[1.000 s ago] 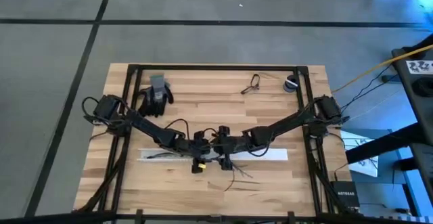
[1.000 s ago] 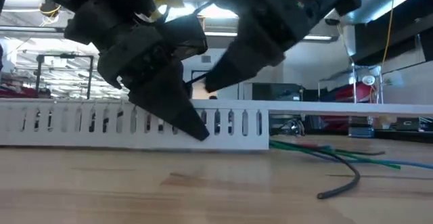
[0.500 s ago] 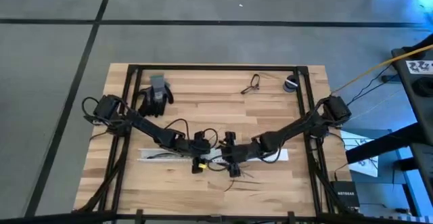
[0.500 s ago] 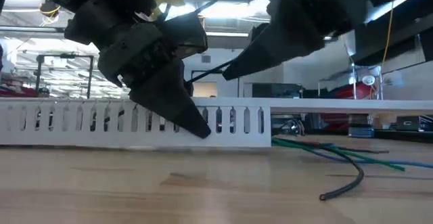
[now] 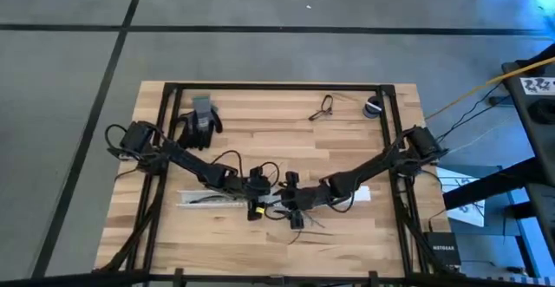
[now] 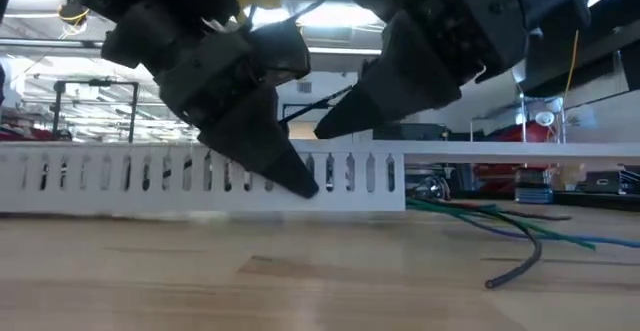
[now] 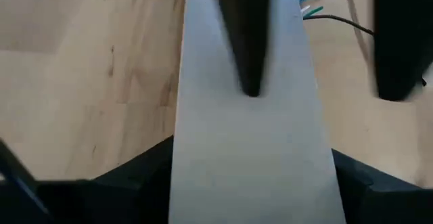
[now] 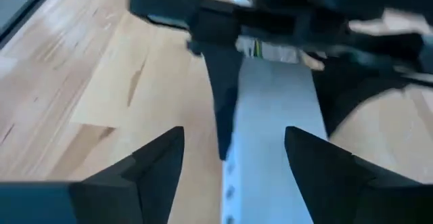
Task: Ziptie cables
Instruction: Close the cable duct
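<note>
**Both arms crowded over the white slotted duct, wires lying loose in front**

Butcher-block wooden table [image 5: 260, 114] with a black metal frame, grey concrete floor all round. So, the cables [image 6: 510, 233]: a loose bunch of thin dark wires with some green and blue strands mixed in, lying flat on the wood near the front edge, ends splayed, just in front of a long white slotted plastic channel [image 6: 110, 176]. From above the cables [image 5: 305, 225] sit right under where the two arms meet, and nothing is gripping them.

Left gripper [image 5: 257, 193] is down on the channel, one dark finger [image 7: 245, 41] on each side of it, so its fingers are spread apart. Right gripper [image 8: 230, 183] comes in from the other side, fingers also apart, straddling the channel near its middle and facing the left one nose to nose.

Further back on the table: a black and grey work glove [image 5: 199, 122] near the left arm's base, a pair of dark-framed glasses [image 5: 323, 107], and a small round dark thing [image 5: 373, 107] by the far right corner.
</note>
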`<state>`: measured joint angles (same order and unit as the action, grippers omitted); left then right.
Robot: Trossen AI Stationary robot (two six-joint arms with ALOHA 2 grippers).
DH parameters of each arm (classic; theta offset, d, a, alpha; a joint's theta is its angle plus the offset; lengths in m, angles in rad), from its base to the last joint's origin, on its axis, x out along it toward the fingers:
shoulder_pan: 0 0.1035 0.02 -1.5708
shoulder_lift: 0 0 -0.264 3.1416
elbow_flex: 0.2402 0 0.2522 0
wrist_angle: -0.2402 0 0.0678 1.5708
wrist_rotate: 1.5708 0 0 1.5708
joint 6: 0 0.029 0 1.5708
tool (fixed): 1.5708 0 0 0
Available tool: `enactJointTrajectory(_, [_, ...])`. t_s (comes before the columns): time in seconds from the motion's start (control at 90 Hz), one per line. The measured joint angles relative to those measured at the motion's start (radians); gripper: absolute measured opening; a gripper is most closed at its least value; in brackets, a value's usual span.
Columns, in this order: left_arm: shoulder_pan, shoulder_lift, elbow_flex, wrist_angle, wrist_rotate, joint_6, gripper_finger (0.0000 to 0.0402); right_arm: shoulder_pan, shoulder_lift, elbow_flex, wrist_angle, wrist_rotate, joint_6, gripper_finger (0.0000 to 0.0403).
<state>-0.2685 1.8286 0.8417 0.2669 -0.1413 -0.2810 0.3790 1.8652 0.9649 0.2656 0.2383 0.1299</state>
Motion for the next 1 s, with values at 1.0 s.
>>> enactJointTrajectory(1.0, [-0.107,-0.298,-0.103,-0.293,-0.144,-0.052,0.0291,0.0,0.0,0.0,-0.007,0.014,-0.011,0.0241])
